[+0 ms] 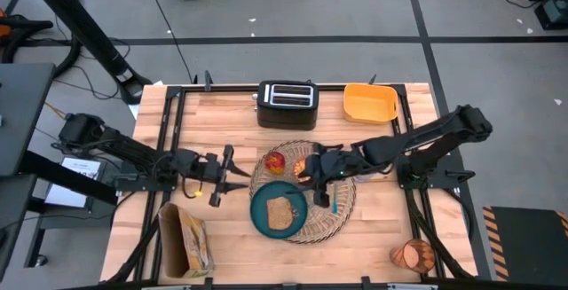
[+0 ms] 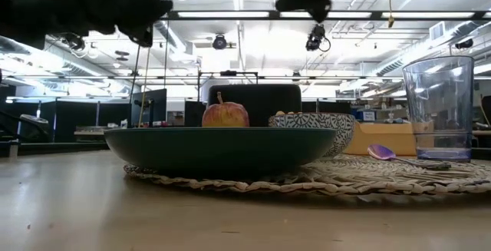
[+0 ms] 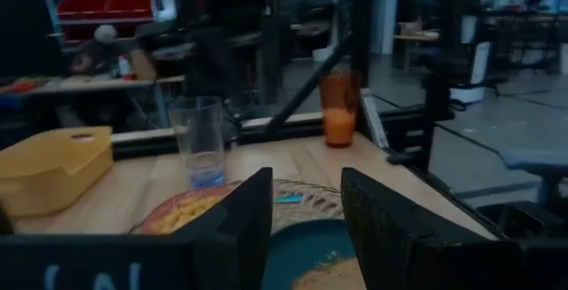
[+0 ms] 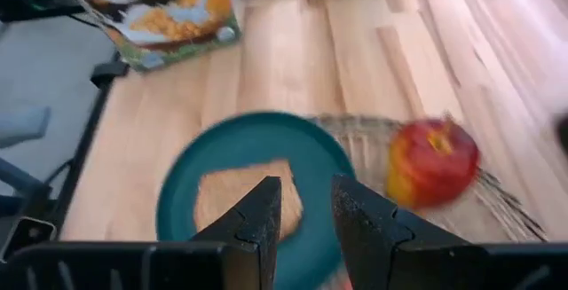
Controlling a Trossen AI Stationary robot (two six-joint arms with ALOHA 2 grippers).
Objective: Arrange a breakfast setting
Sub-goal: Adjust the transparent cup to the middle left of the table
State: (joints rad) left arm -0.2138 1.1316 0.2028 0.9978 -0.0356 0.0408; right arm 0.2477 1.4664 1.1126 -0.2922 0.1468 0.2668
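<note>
A round straw placemat (image 1: 335, 212) lies mid-table. On it sit a dark teal plate (image 1: 263, 215) with a toast slice (image 1: 280, 211), a red fruit (image 1: 276, 161), a cereal bowl (image 2: 311, 132), a blue spoon (image 2: 381, 153) and a clear glass (image 2: 439, 109). The orange tumbler (image 3: 338, 111) stands off the mat near the table's near right corner (image 1: 413, 256). My right gripper (image 1: 316, 186) hovers open and empty above the mat, between bowl and plate; its wrist view shows plate (image 4: 240, 157), toast (image 4: 235, 197) and fruit (image 4: 432, 160). My left gripper (image 1: 235, 176) is open and empty, left of the mat.
A black toaster (image 1: 287, 104) and a yellow bin (image 1: 370, 102) stand at the table's far edge. A cereal box (image 1: 185, 241) lies near the table's near left corner. Bare wood shows to the right of the mat.
</note>
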